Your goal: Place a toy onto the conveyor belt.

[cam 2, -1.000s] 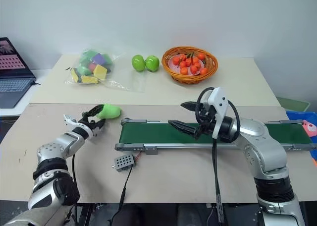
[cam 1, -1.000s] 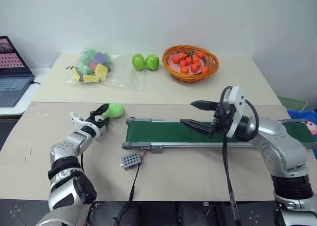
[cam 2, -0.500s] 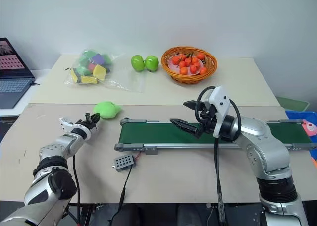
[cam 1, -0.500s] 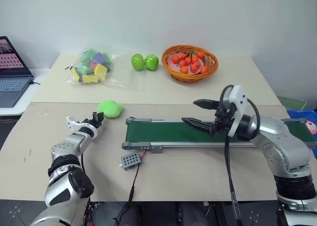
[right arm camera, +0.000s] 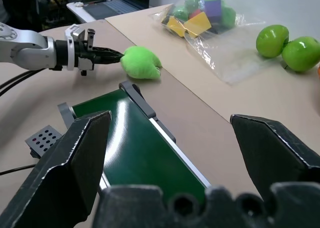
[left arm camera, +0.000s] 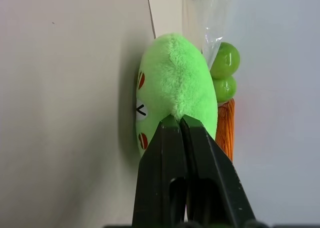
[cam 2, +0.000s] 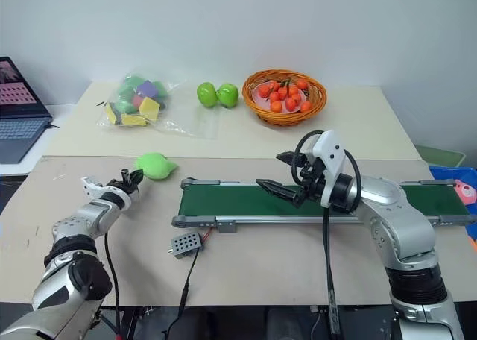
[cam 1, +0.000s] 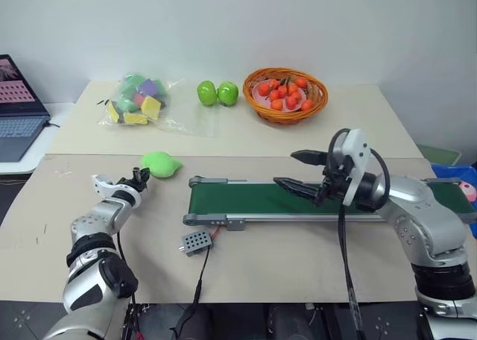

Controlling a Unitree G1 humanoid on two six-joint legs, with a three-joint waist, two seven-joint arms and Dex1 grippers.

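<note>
Belt (cam 1: 298, 200): I see it lying empty under my right gripper (cam 1: 299, 171), which hovers level with jaws wide.
Toy (cam 1: 161, 164): on the table just off the belt's left end; face visible from the left wrist.
Left gripper (left arm camera: 178, 120): closed, tips at the toy, pinching its plush.

The toy (cam 1: 161, 163), a soft lime-green plush with a rounded body and a small pointed tip, lay on the bench (cam 1: 298, 273), its stitched face with red cheeks turned down against the surface. It sat just off the left end of the conveyor belt (cam 1: 253, 200), not on it. The belt itself, long, narrow and dark green in a low grey frame, stretched level across the bench.
</note>
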